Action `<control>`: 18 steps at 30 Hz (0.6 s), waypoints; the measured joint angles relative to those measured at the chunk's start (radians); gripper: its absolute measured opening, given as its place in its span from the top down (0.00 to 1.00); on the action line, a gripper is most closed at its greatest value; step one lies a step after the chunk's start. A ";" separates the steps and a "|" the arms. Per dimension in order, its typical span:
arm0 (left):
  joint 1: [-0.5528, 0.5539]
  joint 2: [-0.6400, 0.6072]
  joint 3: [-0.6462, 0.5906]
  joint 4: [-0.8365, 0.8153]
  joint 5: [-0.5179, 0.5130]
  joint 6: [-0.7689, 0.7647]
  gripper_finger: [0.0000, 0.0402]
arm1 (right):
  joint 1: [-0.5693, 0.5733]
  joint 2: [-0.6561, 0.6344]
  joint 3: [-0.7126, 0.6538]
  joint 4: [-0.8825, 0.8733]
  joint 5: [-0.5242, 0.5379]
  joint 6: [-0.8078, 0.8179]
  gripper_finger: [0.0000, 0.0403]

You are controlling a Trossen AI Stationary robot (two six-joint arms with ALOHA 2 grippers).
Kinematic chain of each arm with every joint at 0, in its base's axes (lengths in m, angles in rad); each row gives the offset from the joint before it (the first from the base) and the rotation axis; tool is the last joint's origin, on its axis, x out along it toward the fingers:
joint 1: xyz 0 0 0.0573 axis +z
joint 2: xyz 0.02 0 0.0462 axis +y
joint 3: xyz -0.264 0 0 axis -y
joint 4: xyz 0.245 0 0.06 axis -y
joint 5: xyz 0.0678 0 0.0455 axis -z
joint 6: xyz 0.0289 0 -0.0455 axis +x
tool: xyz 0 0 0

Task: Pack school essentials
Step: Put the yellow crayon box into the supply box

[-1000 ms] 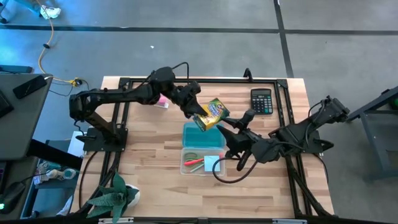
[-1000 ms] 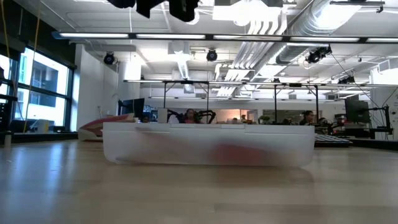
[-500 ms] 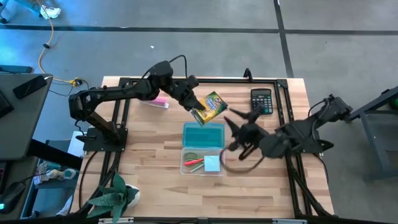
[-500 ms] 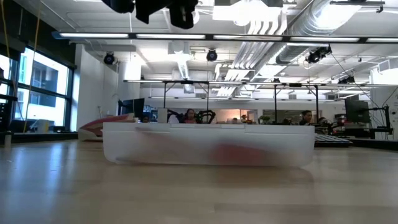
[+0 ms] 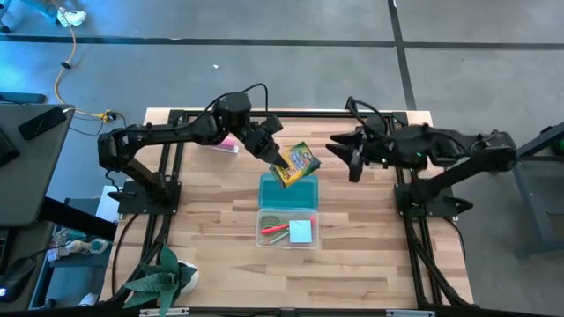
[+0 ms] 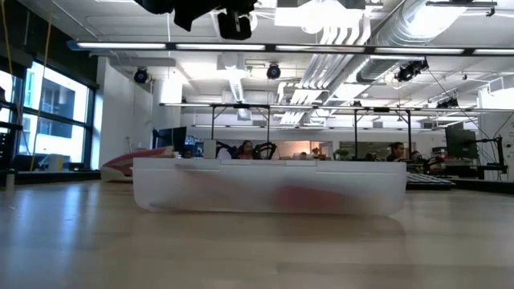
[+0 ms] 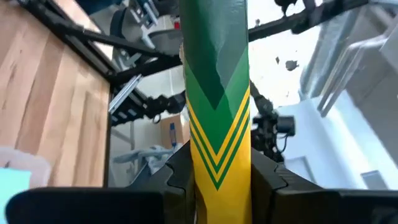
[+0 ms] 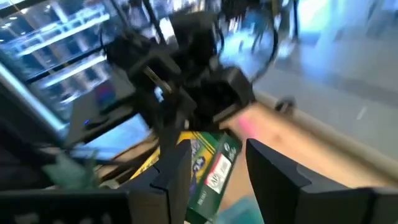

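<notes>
The wooden table [image 5: 211, 246] carried a clear container [image 5: 288, 231] near its middle, holding green-handled scissors [image 5: 272, 221], a red pen [image 5: 275, 229] and a light-blue sticky pad [image 5: 300, 232]; its teal lid [image 5: 291, 193] lay just behind. Above the lid, the left gripper [image 5: 278, 158] pinched the small yellow-green box [image 5: 297, 163] between its fingers [image 7: 180, 171]. The right gripper [image 5: 344, 157] hovered over the table's far right, fingers [image 8: 273, 171] spread. A pink-and-white bar [image 5: 227, 145] lay at the far edge. Beyond stood an open workshop with ceiling ducts [image 6: 353, 36].
</notes>
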 joint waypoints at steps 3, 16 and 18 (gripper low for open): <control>-0.020 0.000 0.000 -0.080 -0.002 0.069 0.81 | -0.092 -0.001 0.000 -0.079 -0.181 0.120 0.65; -0.081 0.000 0.000 -0.242 -0.170 0.210 0.81 | -0.394 0.070 0.000 -0.124 -0.854 0.174 0.47; -0.090 0.000 0.000 -0.245 -0.198 0.230 0.81 | -0.422 0.088 0.000 -0.139 -0.920 0.141 0.45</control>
